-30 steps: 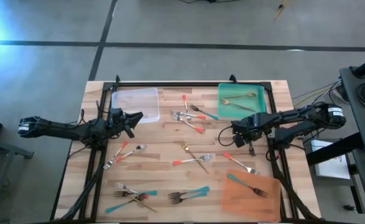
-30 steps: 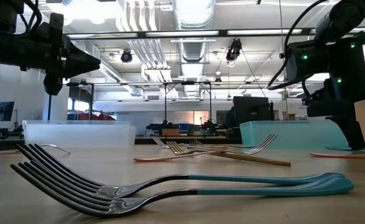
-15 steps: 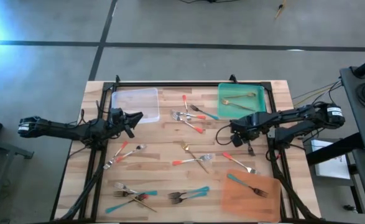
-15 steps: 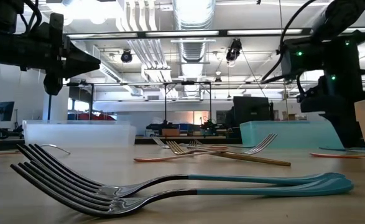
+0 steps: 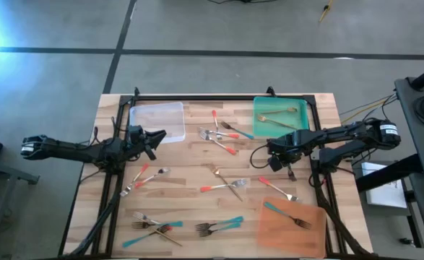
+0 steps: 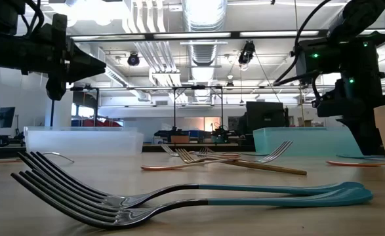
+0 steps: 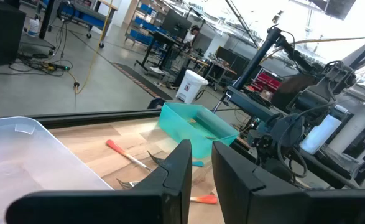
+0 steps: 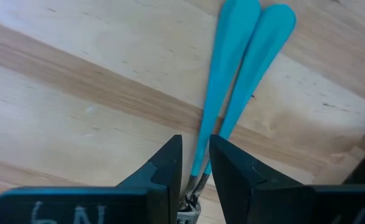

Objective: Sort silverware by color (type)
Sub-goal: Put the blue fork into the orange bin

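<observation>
Right gripper [image 5: 273, 153] mid-right, jaws part open over teal pair [image 8: 232, 93] by the necks, handles running straight ahead. Orange tray [image 5: 284, 235] close below in frame. Left gripper [image 5: 154, 137] centre-left, barely parted, empty.

1. The left arm [image 5: 74, 148] reaches in level from the table's left edge, its gripper [image 5: 161, 135] held above the board, fingers [image 7: 176, 171] a narrow slit apart with nothing between them.
2. The right arm [image 5: 342, 137] stretches in from the right edge, elbow bent, its gripper [image 5: 271, 150] tipped down and part open just over teal silverware [image 8: 244, 50].
</observation>
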